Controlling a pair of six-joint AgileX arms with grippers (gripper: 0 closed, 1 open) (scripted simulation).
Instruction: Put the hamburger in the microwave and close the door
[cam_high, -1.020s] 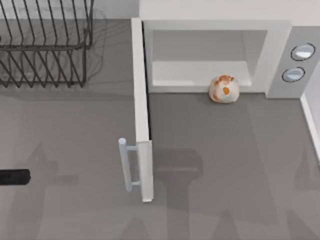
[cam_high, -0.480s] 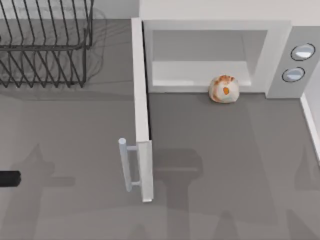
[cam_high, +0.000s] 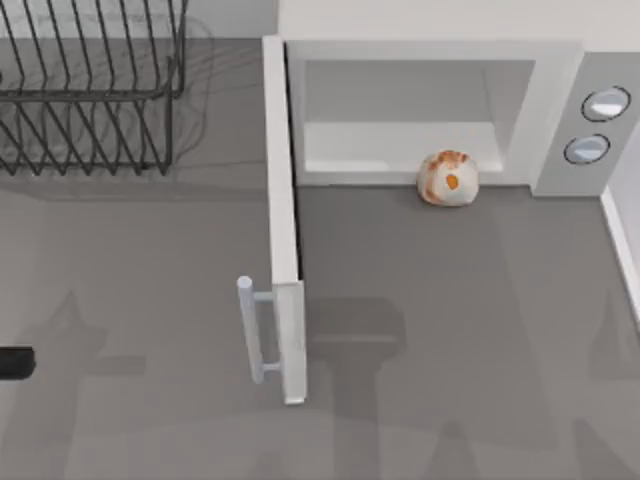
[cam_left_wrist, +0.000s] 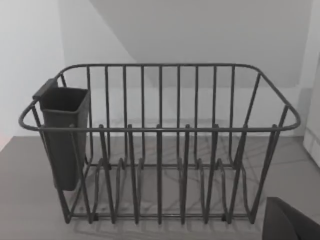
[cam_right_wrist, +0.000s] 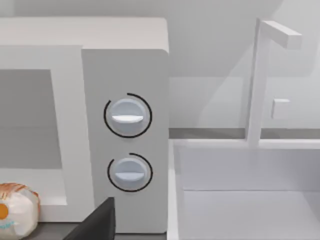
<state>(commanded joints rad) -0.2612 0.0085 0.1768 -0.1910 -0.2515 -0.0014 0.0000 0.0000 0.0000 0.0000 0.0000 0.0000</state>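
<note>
Grey worktop (cam_high: 450, 330) carries the roundish cream, orange-blotched hamburger (cam_high: 448, 178) at the far edge, just outside the large white microwave (cam_high: 430, 110), whose flat white door (cam_high: 283, 220) stands open, so grasping comes next; both grippers are cut off, their claws impossible to judge.

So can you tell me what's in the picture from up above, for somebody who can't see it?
A white microwave stands open, its door swung out toward the camera, and a small hamburger sits on the grey table just in front of the opening, not inside. A black wire rack stands at the back left, and the left arm's dark tip shows at the left edge.
</note>
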